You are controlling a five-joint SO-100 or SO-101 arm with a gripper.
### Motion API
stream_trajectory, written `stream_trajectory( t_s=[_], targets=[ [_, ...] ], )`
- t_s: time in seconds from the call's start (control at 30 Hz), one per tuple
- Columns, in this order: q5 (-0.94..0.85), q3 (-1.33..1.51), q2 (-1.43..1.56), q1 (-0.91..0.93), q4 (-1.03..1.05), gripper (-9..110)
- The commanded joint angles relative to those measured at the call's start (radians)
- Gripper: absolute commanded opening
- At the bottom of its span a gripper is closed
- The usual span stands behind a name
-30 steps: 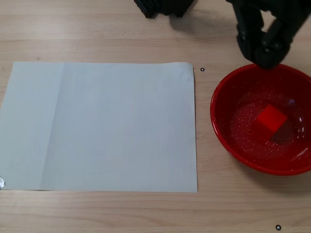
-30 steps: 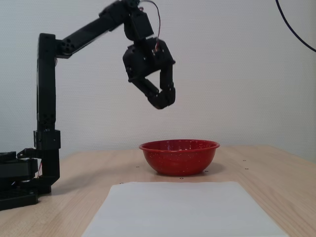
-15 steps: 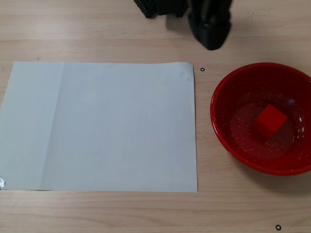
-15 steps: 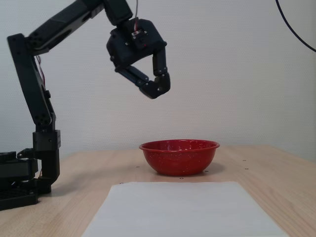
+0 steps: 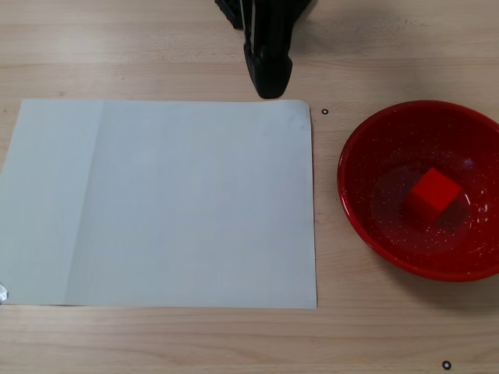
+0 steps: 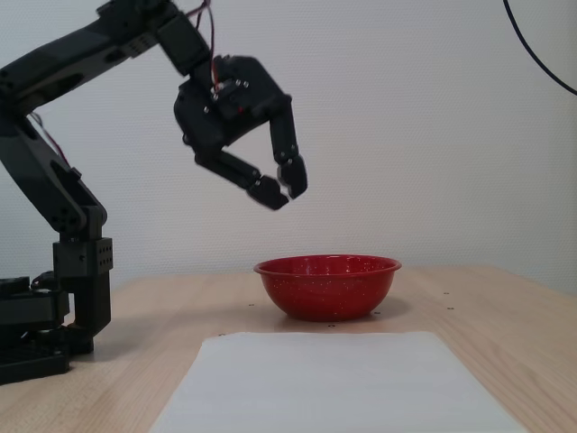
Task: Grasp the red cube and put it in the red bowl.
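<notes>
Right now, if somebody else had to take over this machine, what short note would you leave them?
Pincer: empty, raised in the air, tips close together; whether fully shut is unclear.
Red cube: lying inside the red bowl, near its middle.
White paper: flat on the table beside the bowl, nothing on it.
Done: cube is in the bowl.
Left: nothing for the cube; only bringing the arm to rest.

Light was bright and even in both fixed views, with only soft shadows on the table (image 5: 156, 343). The red bowl (image 5: 366, 226) showed faint glare inside. The gripper (image 6: 281, 191) fingertips looked slightly motion-blurred; everything else stayed sharp.
</notes>
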Motion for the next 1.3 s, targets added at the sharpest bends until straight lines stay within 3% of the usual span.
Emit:
stream_trajectory(
  t_s=[0.0, 0.6, 1.27],
  targets=[
    [-0.003, 0.017, 0.112, -0.02, -0.075, 0],
    [-0.031, 0.669, 0.531, 0.003, -0.5, 0],
    [0.005, 1.183, 0.813, 0.055, -0.94, 0]
  ],
)
